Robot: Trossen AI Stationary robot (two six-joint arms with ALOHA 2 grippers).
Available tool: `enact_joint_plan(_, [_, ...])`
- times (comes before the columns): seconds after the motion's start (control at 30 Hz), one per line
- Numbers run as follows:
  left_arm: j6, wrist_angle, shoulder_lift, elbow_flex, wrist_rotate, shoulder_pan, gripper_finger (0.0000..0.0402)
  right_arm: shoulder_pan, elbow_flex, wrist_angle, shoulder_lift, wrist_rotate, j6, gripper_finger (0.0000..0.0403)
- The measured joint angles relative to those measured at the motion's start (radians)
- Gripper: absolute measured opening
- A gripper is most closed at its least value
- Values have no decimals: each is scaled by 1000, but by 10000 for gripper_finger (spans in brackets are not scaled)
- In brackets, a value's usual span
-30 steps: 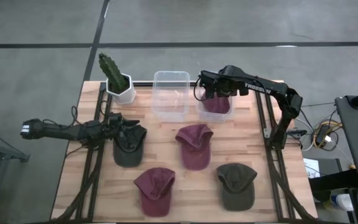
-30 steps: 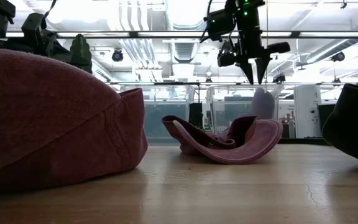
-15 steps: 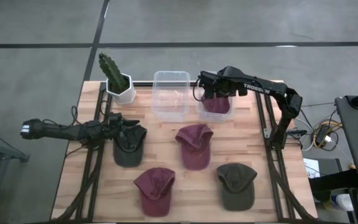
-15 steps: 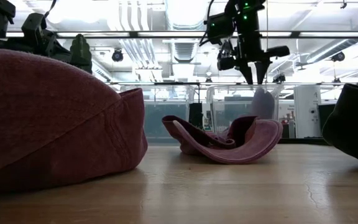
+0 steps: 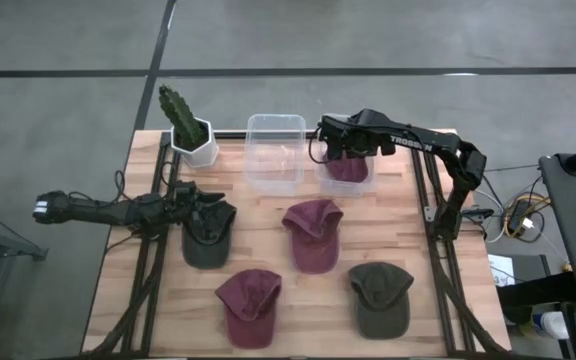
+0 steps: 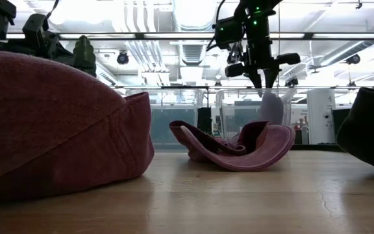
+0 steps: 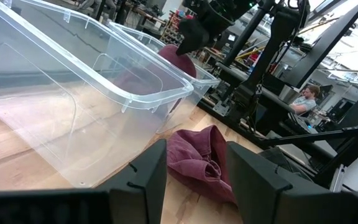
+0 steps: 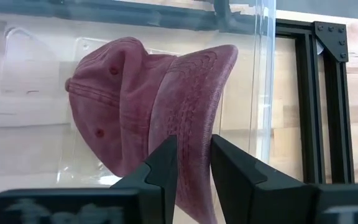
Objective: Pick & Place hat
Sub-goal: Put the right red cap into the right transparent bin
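TROSSEN lettering readable in white along the right arm [image 5: 418, 143]. Two clear plastic bins at the table's far edge: left bin [image 5: 275, 150] with nothing inside, right bin [image 5: 346, 172] with a maroon baseball cap [image 8: 148, 106] in it. Right gripper [image 8: 192, 163] reaching over that right bin, fingers narrowly apart around the cap's brim, not yet grasping it. Left gripper [image 7: 194, 171] stretched level well above the table's left side beside a dark olive cap [image 5: 208, 235], claw half spread, nothing between the fingers. Potted green cactus [image 5: 183, 120] at the far-left corner.
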Motion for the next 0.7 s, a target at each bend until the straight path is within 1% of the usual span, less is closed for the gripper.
enact_joint_plan(0.27, [0, 0, 0, 0, 0, 0, 155, -14, -7, 15, 1, -4, -15, 80])
enact_joint_plan(0.47, [0, 0, 0, 0, 0, 0, 155, -14, -61, 65, 2, -23, -26, 83])
enact_joint_plan(0.7, [0, 0, 0, 0, 0, 0, 155, -14, -78, 80, 1, -23, -45, 65])
